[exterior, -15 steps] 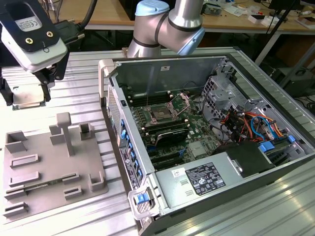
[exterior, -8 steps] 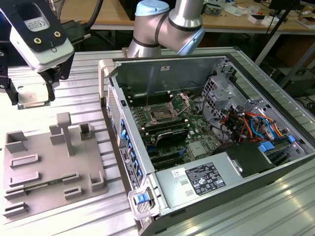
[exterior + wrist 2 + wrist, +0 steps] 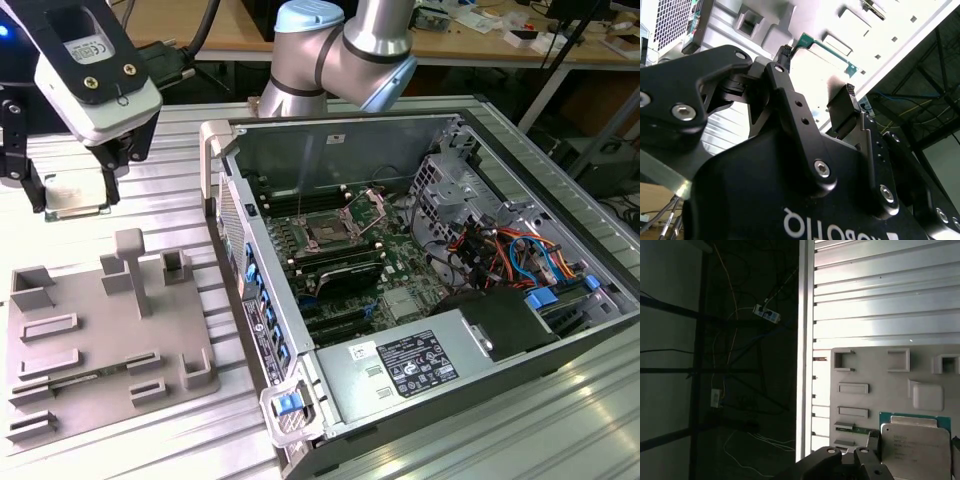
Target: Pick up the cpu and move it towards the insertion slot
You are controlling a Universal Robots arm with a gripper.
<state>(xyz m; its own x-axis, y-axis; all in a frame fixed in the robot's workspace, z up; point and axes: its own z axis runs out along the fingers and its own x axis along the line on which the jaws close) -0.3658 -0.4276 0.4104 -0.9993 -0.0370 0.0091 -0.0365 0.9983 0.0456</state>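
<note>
The cpu [image 3: 77, 198] is hanging pinched between the two dark fingers of the gripper [image 3: 74, 192]. I am seeing it at the exterior view's left, raised above the ribbed metal table [image 3: 170, 190], just beyond the far edge of the grey fixture plate [image 3: 90, 350]. I am reading the jaws as closed on the chip's opposite edges, with the chip lying roughly flat. In the first wrist view I am looking down on the cpu [image 3: 917, 447], silvery with a green rim, floating over the fixture plate [image 3: 875, 375] and its raised blocks. The insertion slot [image 3: 328, 232] is sitting well apart, toward the exterior view's right. It is lying inside the open computer case [image 3: 340, 150], showing a dark centre ringed by shiny metal on the green board. The arm [image 3: 350, 50] is reaching in from behind the case.
</note>
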